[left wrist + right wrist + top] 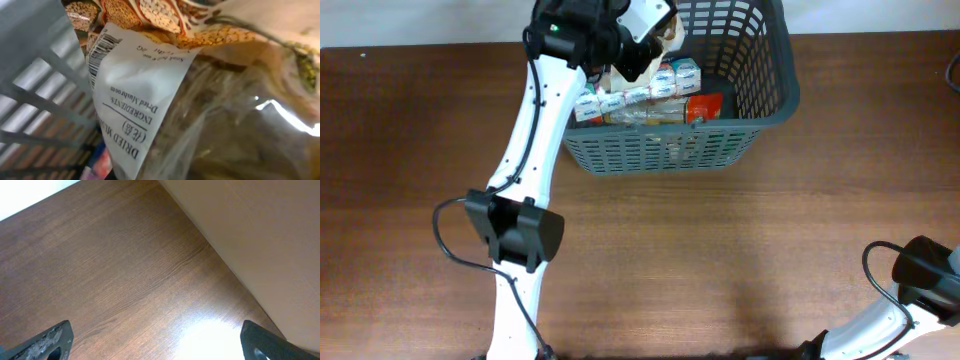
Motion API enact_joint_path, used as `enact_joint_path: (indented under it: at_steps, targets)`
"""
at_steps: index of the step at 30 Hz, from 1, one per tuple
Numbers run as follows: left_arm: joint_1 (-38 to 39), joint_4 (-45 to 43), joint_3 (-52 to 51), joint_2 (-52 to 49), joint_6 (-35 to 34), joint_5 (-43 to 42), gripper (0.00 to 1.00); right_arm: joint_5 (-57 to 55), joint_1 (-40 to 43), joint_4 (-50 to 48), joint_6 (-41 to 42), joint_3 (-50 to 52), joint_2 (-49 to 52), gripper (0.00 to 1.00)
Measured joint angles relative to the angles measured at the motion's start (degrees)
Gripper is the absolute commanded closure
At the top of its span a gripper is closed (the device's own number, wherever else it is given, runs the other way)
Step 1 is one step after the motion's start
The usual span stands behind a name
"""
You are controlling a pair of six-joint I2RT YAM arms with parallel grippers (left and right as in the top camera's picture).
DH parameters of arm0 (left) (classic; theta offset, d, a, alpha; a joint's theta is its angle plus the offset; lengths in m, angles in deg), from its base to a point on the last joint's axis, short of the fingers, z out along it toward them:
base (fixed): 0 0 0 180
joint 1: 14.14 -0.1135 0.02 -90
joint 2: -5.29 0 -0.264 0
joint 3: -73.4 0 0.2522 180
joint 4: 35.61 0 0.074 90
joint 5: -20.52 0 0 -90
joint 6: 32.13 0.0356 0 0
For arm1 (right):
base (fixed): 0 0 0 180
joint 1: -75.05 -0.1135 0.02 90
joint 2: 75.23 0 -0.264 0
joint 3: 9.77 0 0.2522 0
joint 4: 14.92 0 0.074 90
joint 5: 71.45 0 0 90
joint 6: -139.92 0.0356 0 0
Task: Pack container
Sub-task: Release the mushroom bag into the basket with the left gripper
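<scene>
The container [775,75], a dark grey lattice basket, stands at the table's far edge. My left gripper [642,50] reaches down into its left half, and a patterned bag of dried mushrooms [670,32] shows right beside it. That bag [230,105] fills the left wrist view, its white label [135,85] close to the lens and the basket's slotted wall [35,100] to the left. The fingers are hidden there, and the jaws look shut on the bag. My right gripper [157,345] is open over bare wood at the near right.
Inside the basket lie several small white and blue cartons [640,90] and an orange-red packet [705,105]. The left arm [520,220] crosses the brown table [740,260] from the near edge. The right arm [920,275] sits at the near right corner.
</scene>
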Motion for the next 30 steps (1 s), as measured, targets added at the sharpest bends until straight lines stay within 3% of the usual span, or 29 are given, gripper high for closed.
enact_joint_path:
  at_steps: [8,11,15,16,17,18,20,30]
  targets:
    - [0.0,8.7,0.0,-1.1,-0.4,-0.1,0.93,0.0,0.0,0.0,0.0,0.0,0.0,0.02]
    - [0.0,9.9,0.0,-1.9,-0.4,0.6,0.85,0.0,0.0,0.0,0.0,0.0,0.0,0.01]
    - [0.0,10.9,0.0,-3.1,-0.7,1.3,0.67,0.0,0.0,0.0,0.0,0.0,0.0,0.01]
    - [0.0,10.9,0.0,-3.4,-0.5,1.3,0.55,0.0,0.0,0.0,0.0,0.0,0.0,0.01]
    - [0.0,10.9,0.0,-3.6,-0.5,1.4,0.33,0.0,0.0,0.0,0.0,0.0,0.0,0.01]
    - [0.0,10.9,0.0,-3.7,-0.3,1.5,0.19,0.0,0.0,0.0,0.0,0.0,0.0,0.02]
    - [0.0,10.8,0.0,-3.7,-0.6,1.5,0.01,0.0,0.0,0.0,0.0,0.0,0.0,0.01]
    - [0.0,11.1,3.4,-3.7,-0.8,1.5,0.01,0.0,0.0,0.0,0.0,0.0,0.0,0.01]
